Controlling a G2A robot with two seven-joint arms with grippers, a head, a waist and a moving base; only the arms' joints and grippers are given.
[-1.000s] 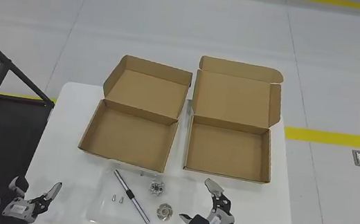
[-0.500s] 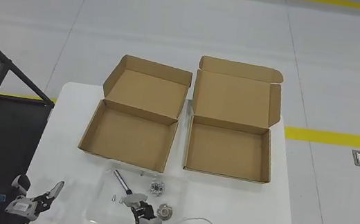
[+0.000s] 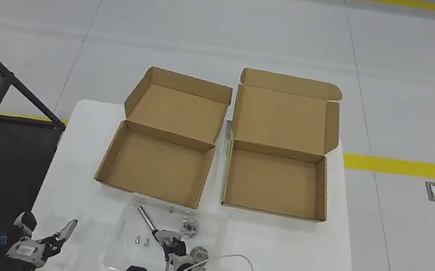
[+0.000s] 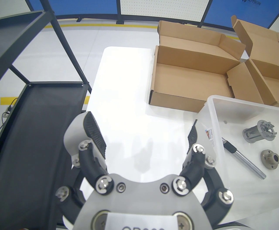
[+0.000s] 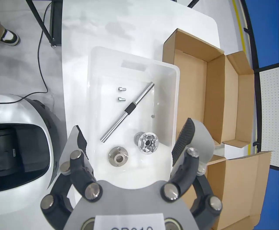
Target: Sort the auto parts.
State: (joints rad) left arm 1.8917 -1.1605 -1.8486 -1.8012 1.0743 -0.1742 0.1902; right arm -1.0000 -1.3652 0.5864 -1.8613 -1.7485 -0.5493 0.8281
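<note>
**Hovering over the parts bin**

Right fingers (image 5: 181, 141) spread open above the clear bin (image 5: 177, 98) holding shaft (image 5: 127, 111), flange (image 5: 118, 156) and hub (image 5: 148, 143). Left fingers (image 4: 94, 135) open too, over the worktop (image 4: 122, 87) beside it. Right arm swung in from the bin's right a second ago.

The left pincer (image 4: 142, 128) and right pincer (image 5: 134, 130) gape wide.

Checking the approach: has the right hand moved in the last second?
Yes. In the top view the right hand swung left, from in front of the right box to above the clear bin.
</note>
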